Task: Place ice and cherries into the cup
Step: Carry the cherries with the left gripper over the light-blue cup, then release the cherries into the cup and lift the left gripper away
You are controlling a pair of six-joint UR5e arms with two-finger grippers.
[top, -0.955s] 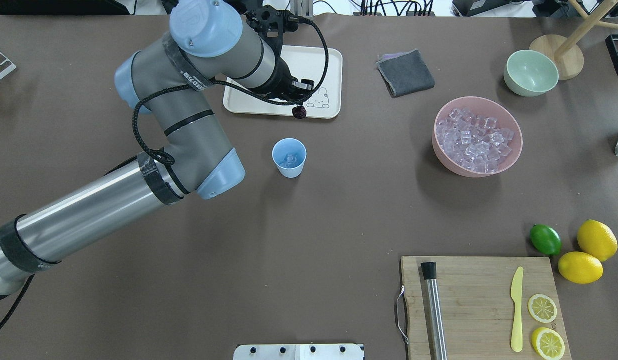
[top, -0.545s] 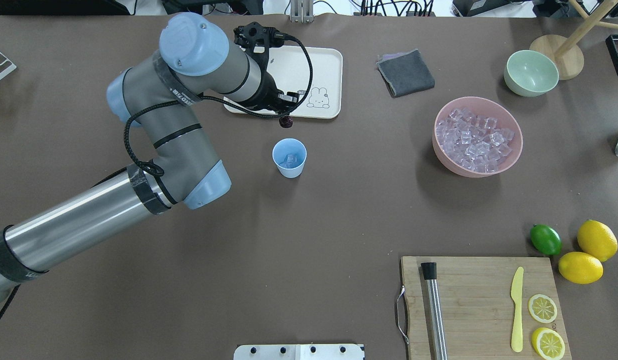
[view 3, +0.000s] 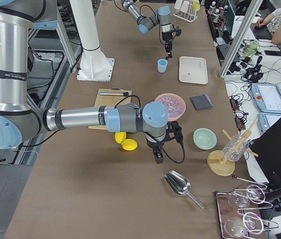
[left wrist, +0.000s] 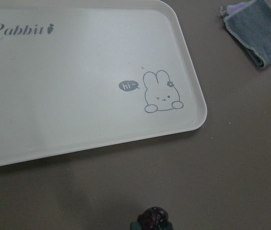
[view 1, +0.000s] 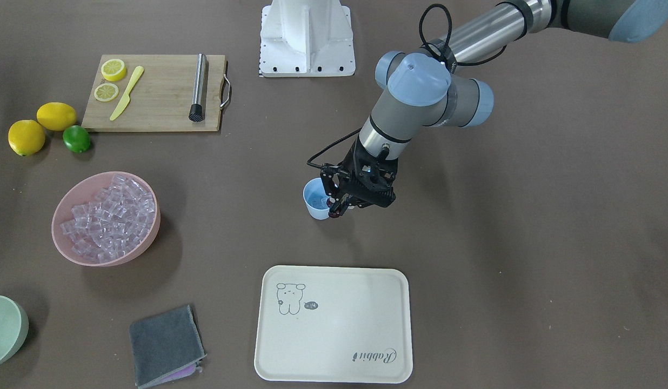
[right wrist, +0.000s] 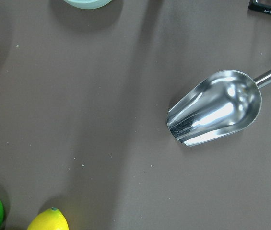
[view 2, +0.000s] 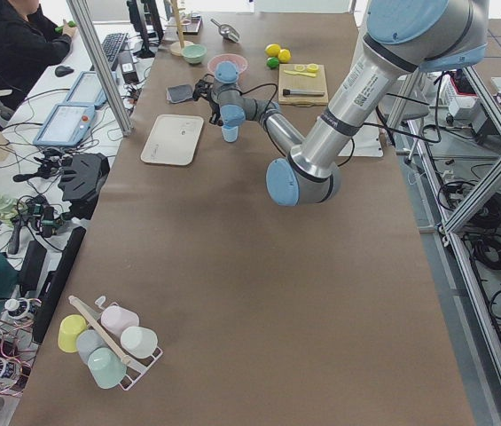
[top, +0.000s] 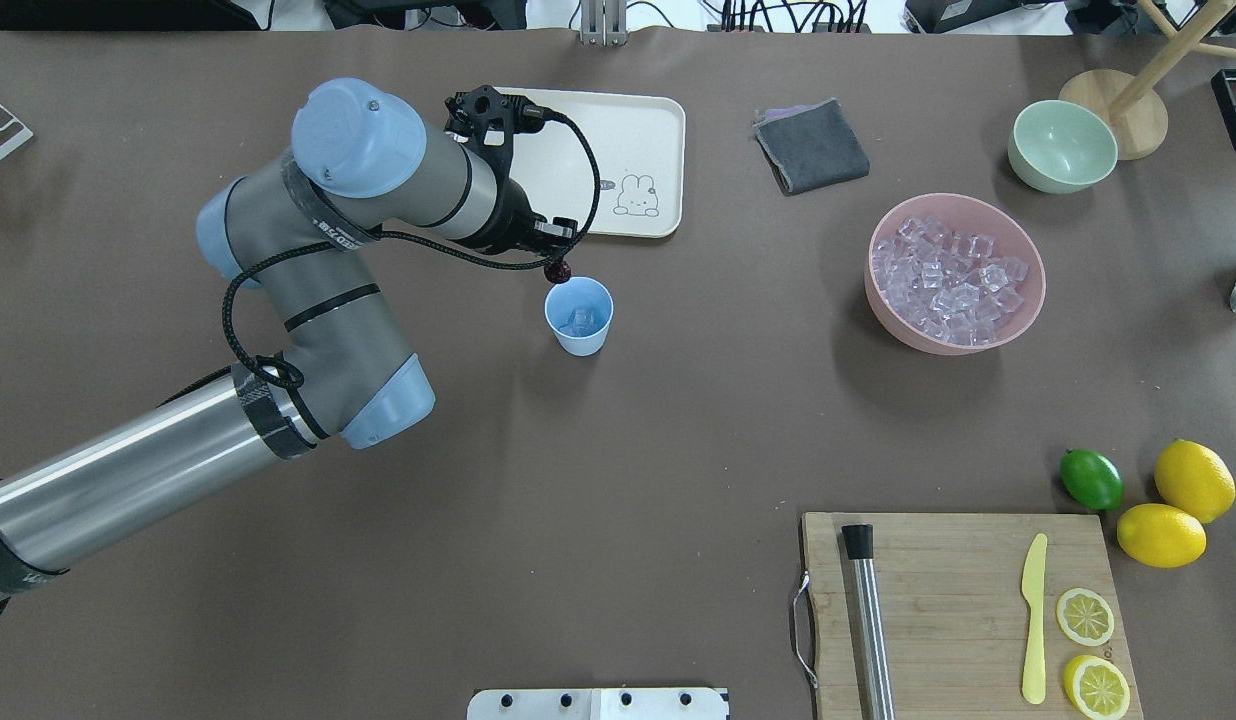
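Between the fingertips of the left gripper [top: 559,255], pinched tight, hang the dark cherries [top: 556,270], just above the far left rim of the blue cup [top: 579,345] and not inside it. Some ice [top: 579,320] lies at the cup's bottom. Just beyond the cup sits a cream tray [top: 628,130] with a rabbit drawing, and a grey cloth [top: 811,146] lies further right. Well to the right, a pink bowl [top: 913,338] is heaped with ice cubes [top: 946,280]. The left wrist view shows only the cherries' top, with the tray behind. The right gripper [view 3: 158,155] appears only in the right side view, near a metal scoop [right wrist: 217,112]. Whether its fingers are spread or closed cannot be told.
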